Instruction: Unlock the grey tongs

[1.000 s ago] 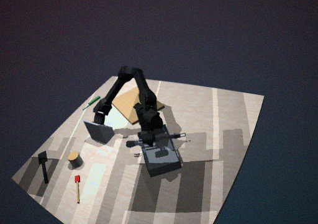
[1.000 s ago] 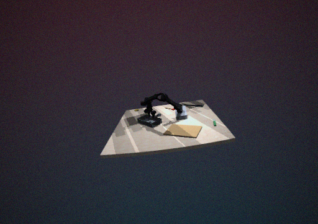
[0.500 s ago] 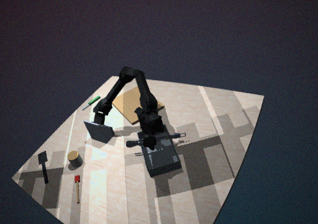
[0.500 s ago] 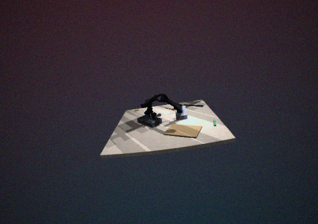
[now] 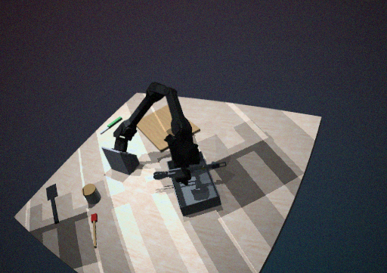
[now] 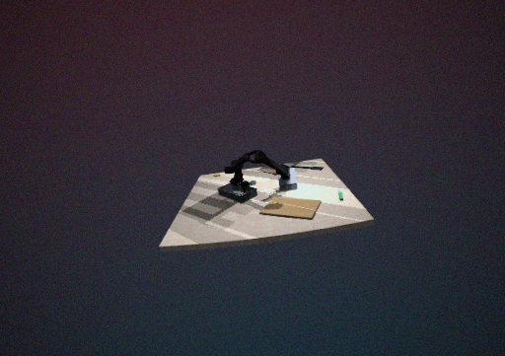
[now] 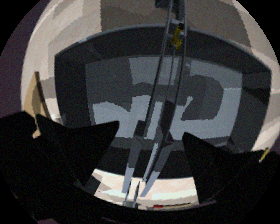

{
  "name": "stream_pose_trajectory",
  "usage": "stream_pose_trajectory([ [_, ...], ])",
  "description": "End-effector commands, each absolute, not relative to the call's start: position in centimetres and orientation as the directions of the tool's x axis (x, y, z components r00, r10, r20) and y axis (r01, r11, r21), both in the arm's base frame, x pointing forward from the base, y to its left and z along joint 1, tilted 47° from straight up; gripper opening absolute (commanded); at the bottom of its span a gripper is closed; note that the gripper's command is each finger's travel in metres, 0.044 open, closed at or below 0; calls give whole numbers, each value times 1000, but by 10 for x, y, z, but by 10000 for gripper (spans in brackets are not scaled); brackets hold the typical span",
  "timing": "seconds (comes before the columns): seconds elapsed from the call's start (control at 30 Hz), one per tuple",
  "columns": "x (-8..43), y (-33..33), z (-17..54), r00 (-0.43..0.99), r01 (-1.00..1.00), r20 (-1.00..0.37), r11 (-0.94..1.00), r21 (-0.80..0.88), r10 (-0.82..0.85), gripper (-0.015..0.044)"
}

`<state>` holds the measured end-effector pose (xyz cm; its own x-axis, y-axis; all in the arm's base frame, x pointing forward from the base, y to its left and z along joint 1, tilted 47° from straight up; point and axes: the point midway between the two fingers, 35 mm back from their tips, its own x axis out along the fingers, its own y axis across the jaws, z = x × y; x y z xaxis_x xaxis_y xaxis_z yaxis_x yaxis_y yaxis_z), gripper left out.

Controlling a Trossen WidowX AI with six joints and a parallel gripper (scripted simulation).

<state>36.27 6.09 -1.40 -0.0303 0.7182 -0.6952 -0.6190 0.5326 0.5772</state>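
The grey tongs [image 5: 190, 169] lie shut across the dark roasting tin [image 5: 199, 191]. In the wrist view the tongs [image 7: 157, 96] run up the middle of the picture, over the tin [image 7: 211, 96], with their two arms close together. My gripper [image 5: 184, 178] is low over the tin and points down at the tongs. Its fingers stand wide open, one on each side of the tongs, and do not touch them. The wooden board [image 5: 166, 128] lies flat behind the arm; it also shows in the exterior view [image 6: 291, 207]. The gripper [image 6: 236, 183] is small there.
The arm's grey base block [image 5: 121, 160] stands left of the tin. A green-handled screwdriver [image 5: 113, 123] lies at the far left edge. A short wooden cylinder [image 5: 91, 193], a black spatula [image 5: 53, 202] and a red-headed tool [image 5: 94, 228] lie at the near left.
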Motion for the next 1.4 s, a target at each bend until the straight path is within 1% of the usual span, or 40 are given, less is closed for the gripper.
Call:
stream_pose_trajectory([
  [0.0, 363, 60, -13, -29, -620, -695, 533, 576, 718, 335],
  [0.27, 363, 60, -13, -29, -620, -695, 533, 576, 718, 125],
  [0.77, 363, 60, -13, -29, -620, -695, 533, 576, 718, 25],
  [0.97, 364, 59, -12, -29, -619, -696, 533, 576, 718, -133],
  [1.0, 365, 55, -9, -29, -619, -697, 534, 576, 717, -150],
  [1.1, 369, 35, 8, -29, -617, -700, 538, 574, 714, -150],
  [1.23, 370, -13, 53, -32, -613, -699, 539, 578, 714, -150],
  [1.37, 367, -31, 73, -34, -611, -696, 536, 582, 717, -150],
])
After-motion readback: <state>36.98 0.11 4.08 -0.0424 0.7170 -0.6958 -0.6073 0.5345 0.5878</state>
